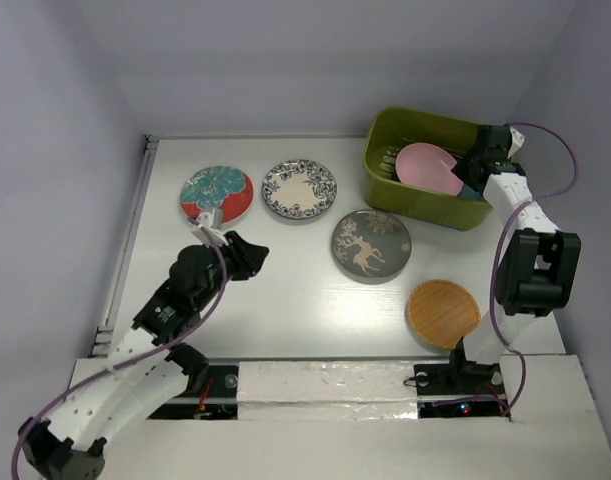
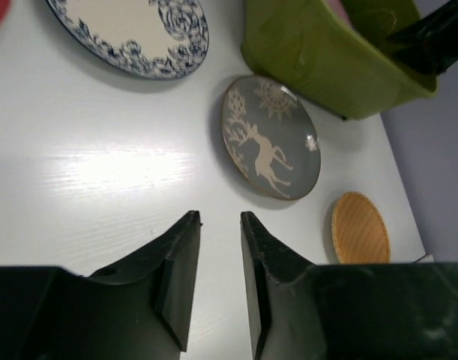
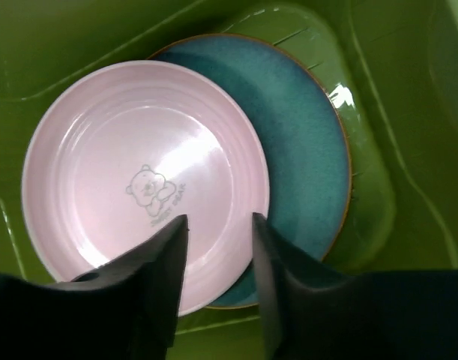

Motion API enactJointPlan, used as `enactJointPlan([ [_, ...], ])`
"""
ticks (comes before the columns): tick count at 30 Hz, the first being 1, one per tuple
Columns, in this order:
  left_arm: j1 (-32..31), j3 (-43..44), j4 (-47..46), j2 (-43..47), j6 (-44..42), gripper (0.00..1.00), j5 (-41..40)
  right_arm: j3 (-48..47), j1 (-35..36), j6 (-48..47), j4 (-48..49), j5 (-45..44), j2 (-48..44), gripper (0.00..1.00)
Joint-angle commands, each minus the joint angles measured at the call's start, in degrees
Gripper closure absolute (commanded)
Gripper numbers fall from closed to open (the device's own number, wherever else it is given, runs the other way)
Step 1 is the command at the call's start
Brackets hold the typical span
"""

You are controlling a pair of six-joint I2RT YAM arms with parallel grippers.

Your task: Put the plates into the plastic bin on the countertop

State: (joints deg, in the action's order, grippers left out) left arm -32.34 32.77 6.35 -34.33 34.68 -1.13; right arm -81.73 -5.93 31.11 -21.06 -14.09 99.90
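The olive-green bin (image 1: 385, 185) stands at the back right of the white countertop (image 1: 285, 300). A pink plate (image 1: 423, 165) lies in it on a dark teal plate (image 3: 303, 135); the pink plate (image 3: 139, 180) shows left of centre in the right wrist view. My right gripper (image 3: 220, 221) is open and empty just above the pink plate, inside the bin (image 3: 378, 195). On the countertop lie the red-teal floral plate (image 1: 216, 194), white-blue plate (image 1: 299, 188), grey deer plate (image 1: 372, 245) and orange plate (image 1: 443, 312). My left gripper (image 1: 247, 256) is open and empty over the countertop (image 2: 79, 172), left of the deer plate (image 2: 270, 135).
Grey walls close in the left, back and right. A metal rail (image 1: 125, 250) runs along the countertop's left edge. The right arm's purple cable (image 1: 560, 170) loops beside the bin. The white-blue plate (image 2: 131, 30) and orange plate (image 2: 360, 229) show ahead of the left gripper.
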Motion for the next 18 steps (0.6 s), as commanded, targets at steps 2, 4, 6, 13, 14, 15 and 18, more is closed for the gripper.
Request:
enactJointPlan([
  [2, -8.8, -1.0, -8.3, -7.2, 2.7, 0.73, -9.1, 0.0, -0.7, 1.3, 3.7, 0.9, -6.3, 0.41],
  [4, -11.9, -0.3, -11.5, -11.3, 3.2, 0.68, -12.0, 2.1, -0.7, 2.8, 5.0, 1.8, -11.7, 0.32],
  [6, -14.2, 0.6, -13.9, -17.5, 3.5, 0.65, -12.3, 4.3, -0.7, 3.9, 7.2, 3.7, -18.1, 0.22],
  [13, -14.7, 4.2, -23.0, -32.9, 5.1, 0.51, -10.7, 24.7, 1.4, 10.7, 23.0, 12.8, -37.3, 0.31],
  [14, -14.7, 5.1, -23.4, -37.3, 5.4, 0.51, -10.4, 29.1, 3.5, 11.2, 26.5, 13.6, -38.9, 0.55],
  [15, -14.7, 6.8, -23.9, -39.4, 5.6, 0.51, -9.3, 31.3, 5.0, 11.3, 28.3, 16.8, -40.0, 0.72],
  [18, -14.7, 9.9, -26.1, -47.0, 6.5, 0.51, -5.8, 37.9, 11.5, 11.3, 31.8, 17.5, -44.5, 0.98],
])
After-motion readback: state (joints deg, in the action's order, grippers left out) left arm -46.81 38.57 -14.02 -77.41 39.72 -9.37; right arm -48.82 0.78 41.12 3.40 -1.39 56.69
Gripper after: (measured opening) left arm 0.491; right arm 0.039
